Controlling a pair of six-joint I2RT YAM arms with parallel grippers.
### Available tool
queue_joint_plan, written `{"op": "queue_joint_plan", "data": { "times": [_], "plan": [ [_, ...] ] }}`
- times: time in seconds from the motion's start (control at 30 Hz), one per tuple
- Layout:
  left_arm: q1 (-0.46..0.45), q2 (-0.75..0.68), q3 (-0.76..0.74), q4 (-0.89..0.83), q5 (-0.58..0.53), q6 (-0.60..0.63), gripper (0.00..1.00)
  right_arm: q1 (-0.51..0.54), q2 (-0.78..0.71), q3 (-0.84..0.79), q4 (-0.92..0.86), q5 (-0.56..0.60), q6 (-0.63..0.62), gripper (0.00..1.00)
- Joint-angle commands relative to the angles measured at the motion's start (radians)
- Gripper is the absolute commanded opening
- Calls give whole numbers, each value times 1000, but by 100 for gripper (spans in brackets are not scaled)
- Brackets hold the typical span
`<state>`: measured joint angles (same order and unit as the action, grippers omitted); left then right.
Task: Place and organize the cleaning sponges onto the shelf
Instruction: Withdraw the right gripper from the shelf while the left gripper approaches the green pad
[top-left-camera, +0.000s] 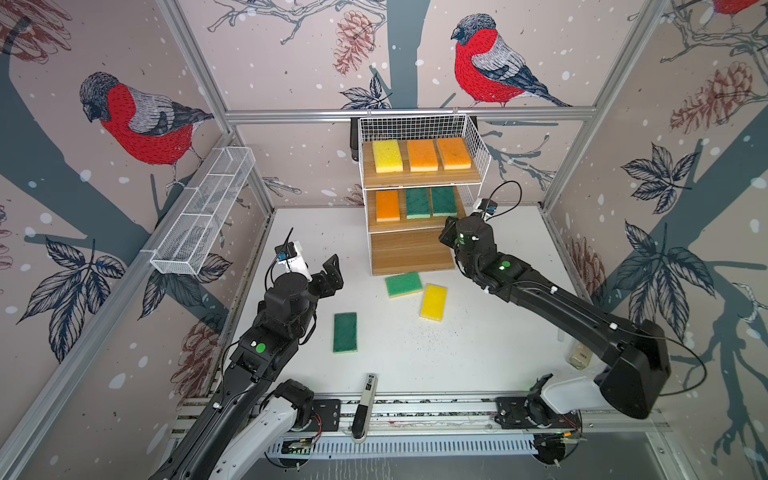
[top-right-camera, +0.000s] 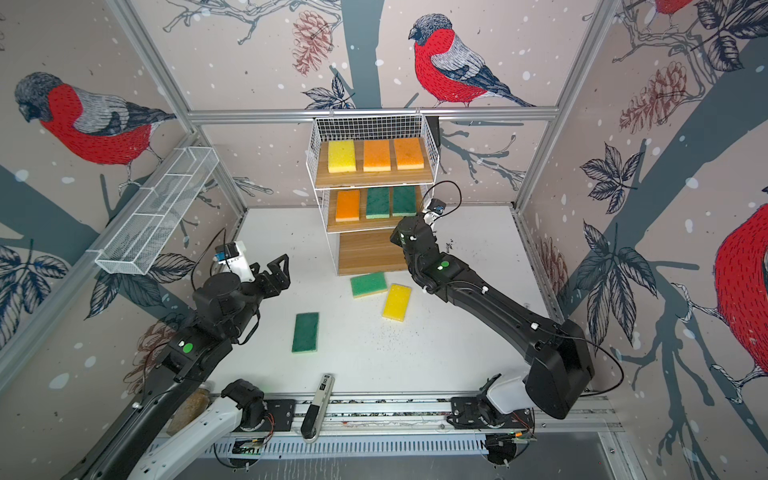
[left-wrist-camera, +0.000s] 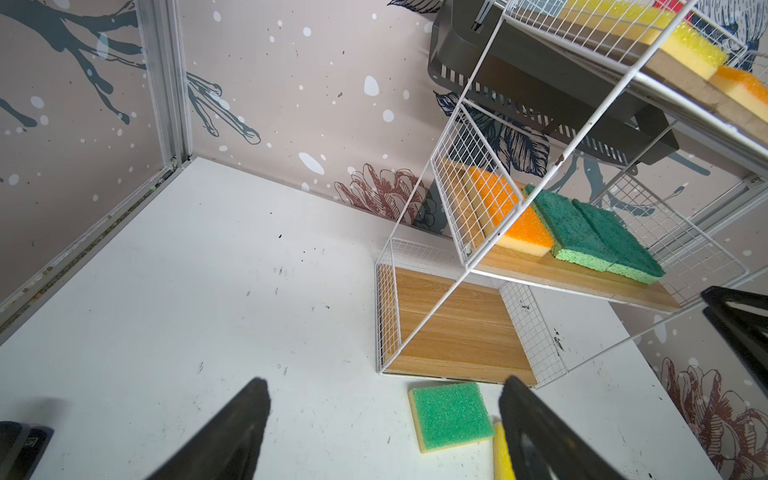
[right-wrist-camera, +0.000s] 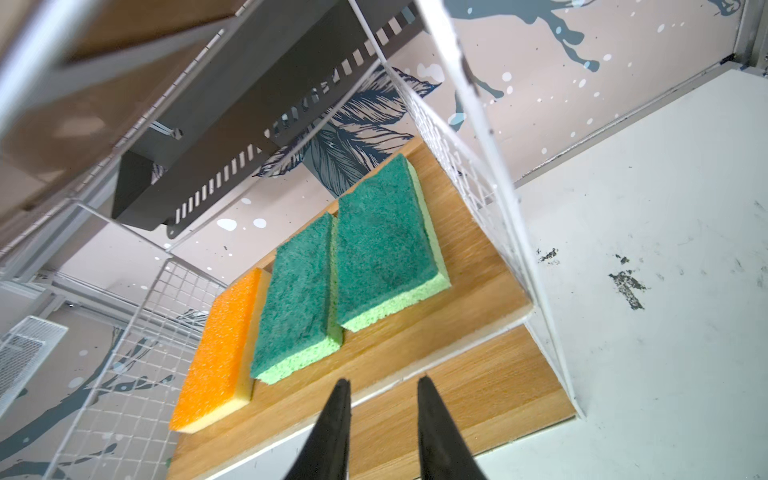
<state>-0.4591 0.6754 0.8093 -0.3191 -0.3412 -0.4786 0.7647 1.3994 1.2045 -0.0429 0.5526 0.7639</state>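
Right gripper (right-wrist-camera: 383, 380) at the shelf (top-left-camera: 477, 143) middle board (right-wrist-camera: 415, 343), jaws narrowly apart, empty | left gripper (top-left-camera: 330, 274) jaws wide | on tabletop (top-left-camera: 478, 332): light green sponge (top-left-camera: 403, 284), yellow sponge (top-left-camera: 433, 302), dark green sponge (top-left-camera: 345, 332) | I should back straight out clear of wire side (right-wrist-camera: 473, 187), then fill bare bottom board (top-left-camera: 409, 253).

Shelf (top-left-camera: 409, 253) stands at back centre of table (top-left-camera: 478, 353). Top board: top sponge row (top-left-camera: 423, 155), three side by side. Middle board: middle sponge row (top-left-camera: 418, 203), same. On table before shelf: near sponge (top-left-camera: 403, 284), side sponge (top-left-camera: 433, 302) just right of it, far sponge (top-left-camera: 345, 332) further forward-left. Mesh basket (top-left-camera: 203, 216) on wall left of shelf.
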Motion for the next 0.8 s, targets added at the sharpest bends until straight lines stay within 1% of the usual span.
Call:
{"op": "queue_joint_plan", "data": {
  "times": [0.0, 0.1, 0.23, 0.37, 0.57, 0.67, 0.77],
  "plan": [
    [2, 8, 16, 38, -1, 11, 87, 15, -44, -8, -53, 29, -24, 32],
    [3, 19, 24, 28, -8, 10, 87, 21, -95, -32, -90, 55, -28, 34],
    [2, 36, 37, 8, -18, 10, 87, 17, -194, -101, -99, 86, -42, 41],
    [3, 68, 45, -17, -27, 10, 87, -3, -269, -146, -136, 93, -53, 44],
    [3, 126, 39, -40, -3, -4, 88, -51, -357, -216, -172, 46, -96, 50],
    [2, 148, 29, -57, 12, -11, 88, -69, -395, -262, -188, 36, -98, 53],
    [3, 182, 23, -97, 27, -13, 87, -77, -428, -312, -191, 16, -95, 60]
  ]
}}
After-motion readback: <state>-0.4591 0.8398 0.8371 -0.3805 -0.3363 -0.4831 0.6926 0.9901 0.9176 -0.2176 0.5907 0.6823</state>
